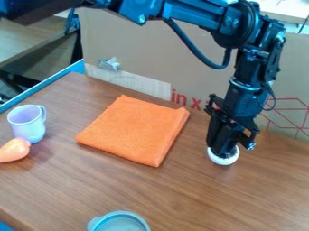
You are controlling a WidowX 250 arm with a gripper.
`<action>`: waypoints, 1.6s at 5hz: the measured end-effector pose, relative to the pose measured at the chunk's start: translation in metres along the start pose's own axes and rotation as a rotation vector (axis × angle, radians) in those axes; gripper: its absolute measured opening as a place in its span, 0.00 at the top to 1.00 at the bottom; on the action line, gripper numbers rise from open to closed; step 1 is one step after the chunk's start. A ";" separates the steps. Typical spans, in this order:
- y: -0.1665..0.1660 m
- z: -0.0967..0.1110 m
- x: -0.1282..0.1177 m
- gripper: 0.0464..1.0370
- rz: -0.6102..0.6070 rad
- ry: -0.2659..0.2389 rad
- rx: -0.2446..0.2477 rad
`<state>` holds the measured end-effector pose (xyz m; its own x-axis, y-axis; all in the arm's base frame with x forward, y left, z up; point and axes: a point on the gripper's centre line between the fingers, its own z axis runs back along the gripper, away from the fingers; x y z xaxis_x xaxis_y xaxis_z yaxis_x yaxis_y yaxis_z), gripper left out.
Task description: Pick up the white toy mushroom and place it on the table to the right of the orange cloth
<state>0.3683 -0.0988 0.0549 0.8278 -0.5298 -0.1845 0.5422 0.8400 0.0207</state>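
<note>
Cardboard (145, 49) stands behind the brown surface (205, 198). Right of centre, the black pincer (222, 150) points down at a small white round object (224, 162); how open it is, or whether it grips, I can't tell. Orange cloth (136, 131) lies beside it, near mid-frame.

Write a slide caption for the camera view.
End effector down at a white round object, a folded orange cloth lying between it and a pale mug on the wood-grain table.
</note>
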 end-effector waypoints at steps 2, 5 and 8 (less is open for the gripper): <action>-0.006 -0.004 0.006 0.77 -0.019 -0.007 -0.042; -0.005 0.011 -0.023 0.02 0.076 0.032 -0.035; 0.024 0.038 -0.229 0.03 0.466 0.067 -0.034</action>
<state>0.1979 0.0384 0.1350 0.9701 -0.0874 -0.2265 0.1090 0.9904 0.0847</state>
